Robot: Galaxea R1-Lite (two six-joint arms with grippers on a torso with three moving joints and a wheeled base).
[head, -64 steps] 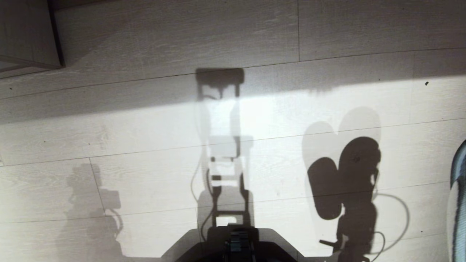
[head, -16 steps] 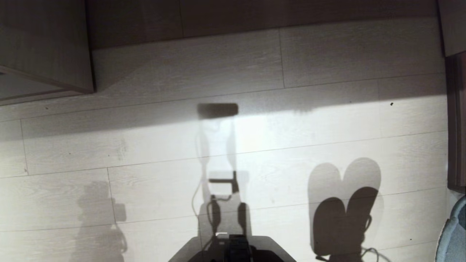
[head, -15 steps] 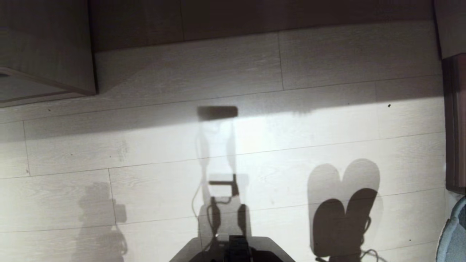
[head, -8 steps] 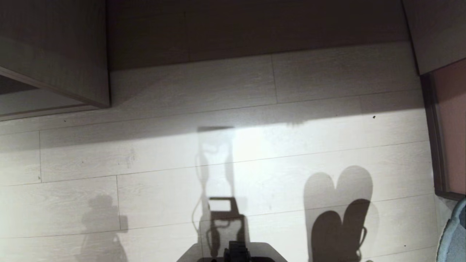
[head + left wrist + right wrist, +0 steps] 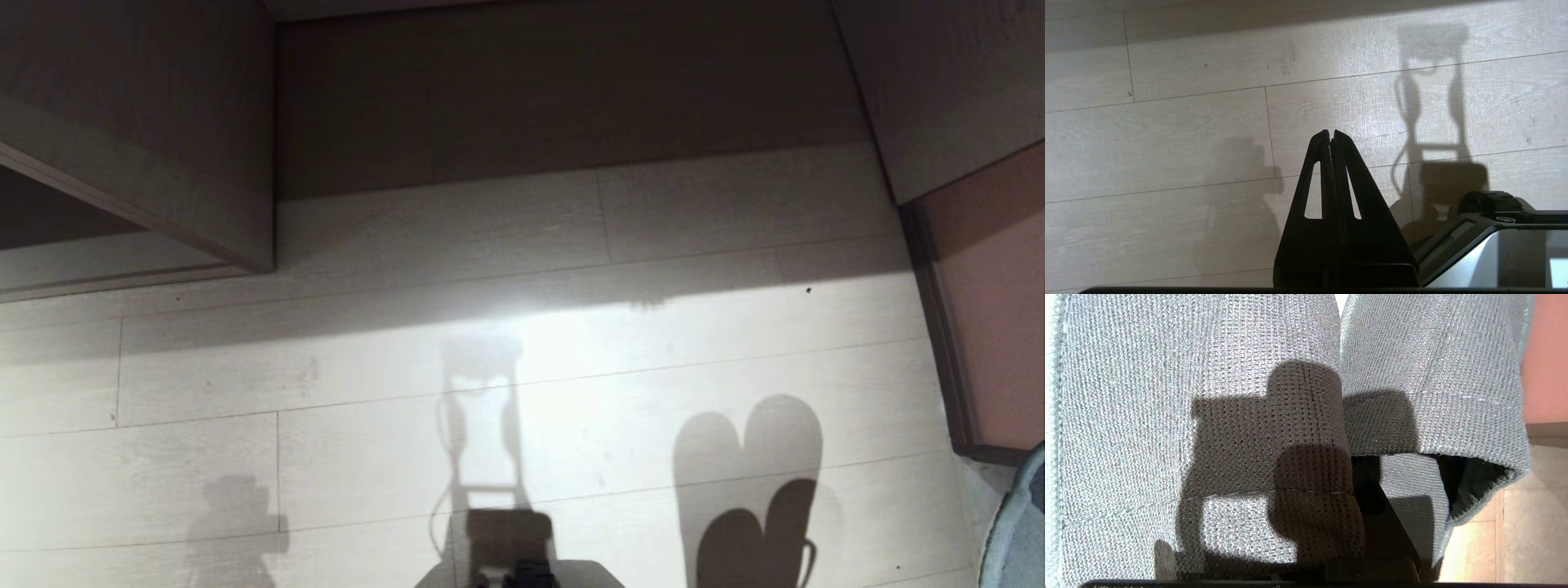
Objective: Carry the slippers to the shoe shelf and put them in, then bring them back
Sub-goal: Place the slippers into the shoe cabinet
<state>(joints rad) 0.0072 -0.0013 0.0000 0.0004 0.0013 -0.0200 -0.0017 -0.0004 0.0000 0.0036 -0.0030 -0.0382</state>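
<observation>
I've got the right gripper (image 5: 1372,522) clamped tight on the slippers (image 5: 1208,396): in the right wrist view the grey knit fabric of both fills nearly everything, the pair lying side by side with a seam between them and one dark finger tucked into a slipper opening. In the head view only a sliver of slipper (image 5: 1020,531) shows at the bottom right corner, over the pale plank floor (image 5: 653,367), where their twin rounded shadow falls. Left gripper (image 5: 1331,136) hangs idle above the floor, fingertips pressed together, holding nothing. Wood-grain cabinet (image 5: 163,122) sits at the top left, a dark recess (image 5: 555,90) straight ahead, a reddish panel (image 5: 996,310) along the right edge.
</observation>
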